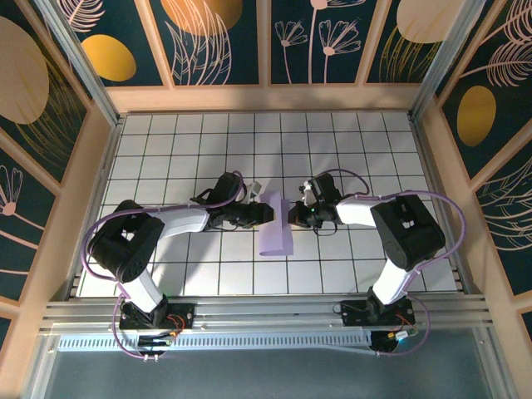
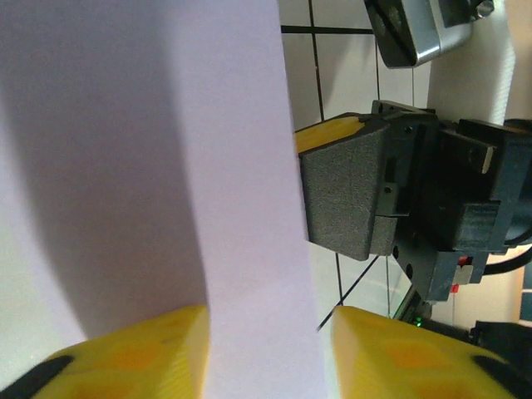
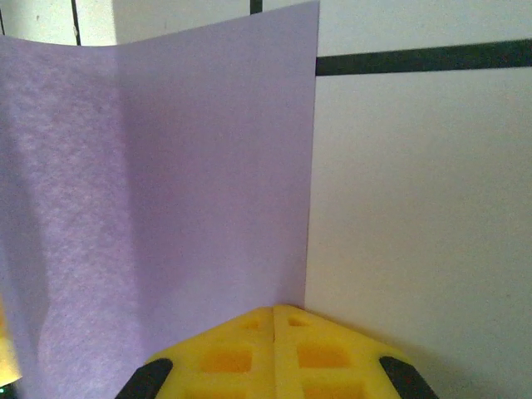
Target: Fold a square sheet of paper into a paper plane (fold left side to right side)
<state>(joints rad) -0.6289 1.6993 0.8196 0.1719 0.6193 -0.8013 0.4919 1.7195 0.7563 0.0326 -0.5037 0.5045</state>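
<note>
Yellow fingers (image 2: 133, 362) of the left gripper (image 2: 270, 353) fill the bottom of the left wrist view. Its jaws stand apart, with a strip of the lavender sheet of paper (image 2: 125, 150) running up between them, and neither pad is pressed onto it. On the other wrist, the right gripper (image 3: 274, 332) has its jaws closed pad to pad. The sheet (image 3: 183, 183) lies beneath their tips, and they are pressing on it near its edge.

From the left wrist, the right gripper's dark finger (image 2: 306, 166) butts against the sheet's far edge.

The paper is plain, matte and thin. One soft vertical crease divides a shaded panel from a brighter one, and the free edges are crisp and straight.

From above, the sheet (image 1: 276, 237) is a narrow upright band in the middle of the white gridded table (image 1: 332, 158). The left gripper (image 1: 268, 214) and right gripper (image 1: 291, 214) face each other across its upper part.
</note>
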